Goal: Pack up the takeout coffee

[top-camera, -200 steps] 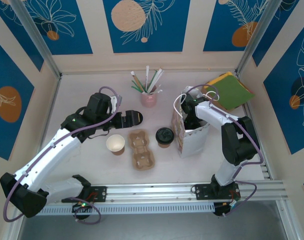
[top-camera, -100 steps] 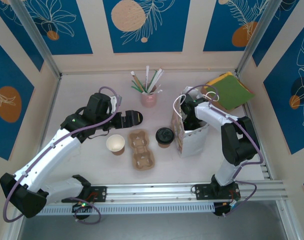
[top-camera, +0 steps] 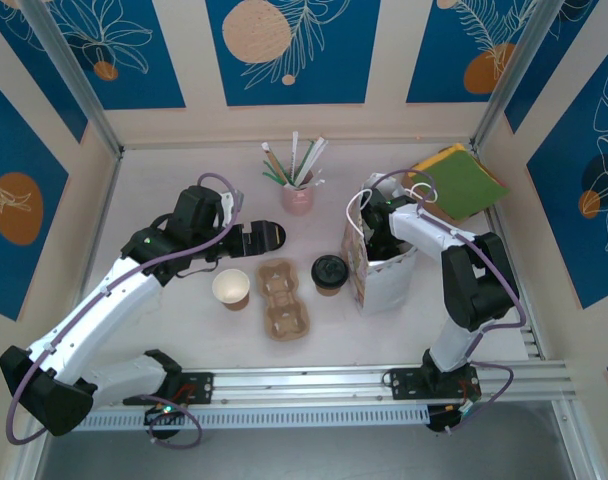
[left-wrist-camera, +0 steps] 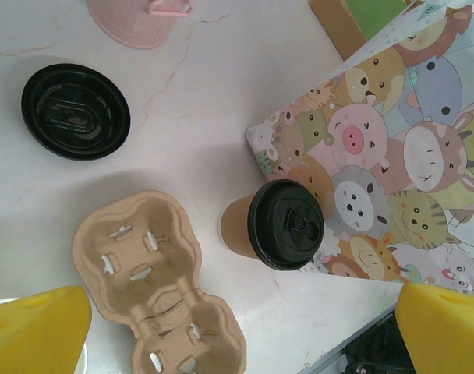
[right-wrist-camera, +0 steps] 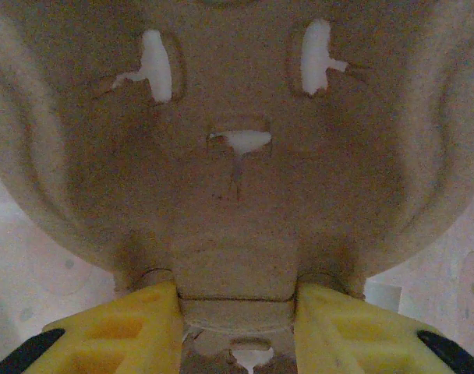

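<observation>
Right wrist view showed your right end effector [right-wrist-camera: 237, 312] pinching a pulp tray [right-wrist-camera: 237, 156] inside the bag [top-camera: 386, 275], presumably to seat the takeout coffee [top-camera: 329, 272]; your left end effector [top-camera: 248, 240] gaped empty.

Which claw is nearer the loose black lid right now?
Left. The left claw hangs open close by the loose black lid; the right claw is down in the patterned bag, gripping a pulp tray.

- Overhead view: bright, even light from above; short, soft shadows on the pale table [top-camera: 184, 170]; sharp throughout.
- Left wrist view: bright; a broad soft shadow crosses the table; faint sheen on the takeout coffee [left-wrist-camera: 286, 224]; lower corners blurred.
- Right wrist view: dim and grainy; the pulp carrier [right-wrist-camera: 237, 195] is soft-focused, with light glowing through its slots.
</observation>
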